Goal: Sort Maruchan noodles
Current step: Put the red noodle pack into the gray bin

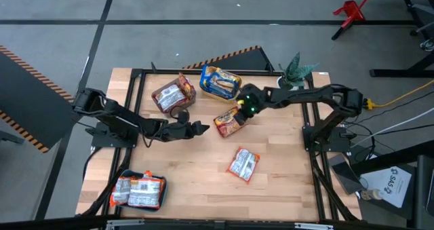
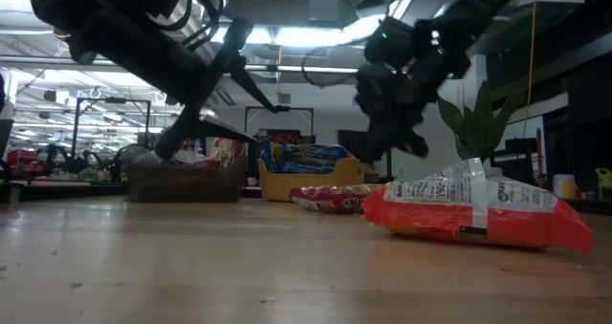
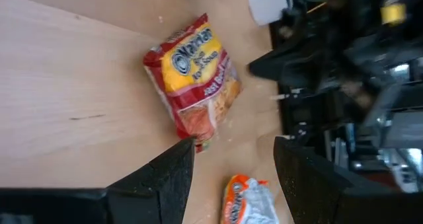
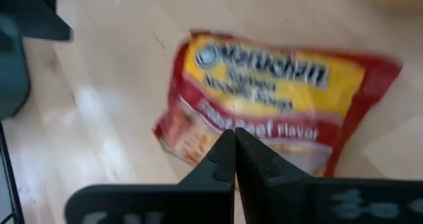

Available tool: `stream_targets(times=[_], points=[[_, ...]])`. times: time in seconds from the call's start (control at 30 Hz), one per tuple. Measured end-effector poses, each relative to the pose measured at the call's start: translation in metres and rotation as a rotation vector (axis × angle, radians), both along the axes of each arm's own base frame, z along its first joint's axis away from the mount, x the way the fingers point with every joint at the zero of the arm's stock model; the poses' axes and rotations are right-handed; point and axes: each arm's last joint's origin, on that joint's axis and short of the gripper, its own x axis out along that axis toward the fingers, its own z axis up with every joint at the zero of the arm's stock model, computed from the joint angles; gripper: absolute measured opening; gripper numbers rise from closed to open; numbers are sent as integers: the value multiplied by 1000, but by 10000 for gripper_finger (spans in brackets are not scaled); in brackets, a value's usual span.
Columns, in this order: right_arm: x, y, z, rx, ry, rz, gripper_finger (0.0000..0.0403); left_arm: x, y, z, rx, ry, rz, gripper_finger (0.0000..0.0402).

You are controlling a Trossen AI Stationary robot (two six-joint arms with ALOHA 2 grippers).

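— Mid-table, just past the open left gripper [image 1: 203, 128], lies a red noodle packet [image 1: 229, 121]; the right gripper [image 4: 234, 159] hovers above it, pinched shut, empty.

— Looks light, crinkly, slippery. I'd pinch a sealed edge; the noodles inside probably crack.

I see the red packet [image 1: 229, 121] lying near the table's [image 1: 203, 176] middle. My right gripper [image 1: 242, 108] sits at its far right corner, fingers closed; my left gripper [image 1: 201, 127] points at it from just left, fingers apart. Beyond it stand a yellow bin [image 1: 218, 83] and a brown bin [image 1: 173, 94], both holding packets. A white packet [image 1: 243, 164] lies nearer than it.
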Motion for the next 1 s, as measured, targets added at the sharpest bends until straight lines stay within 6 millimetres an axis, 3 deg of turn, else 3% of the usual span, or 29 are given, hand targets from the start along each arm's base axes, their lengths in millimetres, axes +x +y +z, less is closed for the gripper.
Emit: stream_targets(times=[0.2, 0.53, 0.83, 1.0], points=[[-20, 6, -33, 20, 5, -57, 0, 7, 0, -11, -72, -30, 26, 202], [-33, 10, -49, -19, -9, -84, 0, 15, 9, -53, -233, -6, 210, 202], [-32, 17, -51, -45, 5, -72, 0, 60, 28, -47, -139, 37, 167, 202], [-31, 20, -51, -42, -2, -52, 0, 78, 42, -48, -140, 210, 95, 202]])
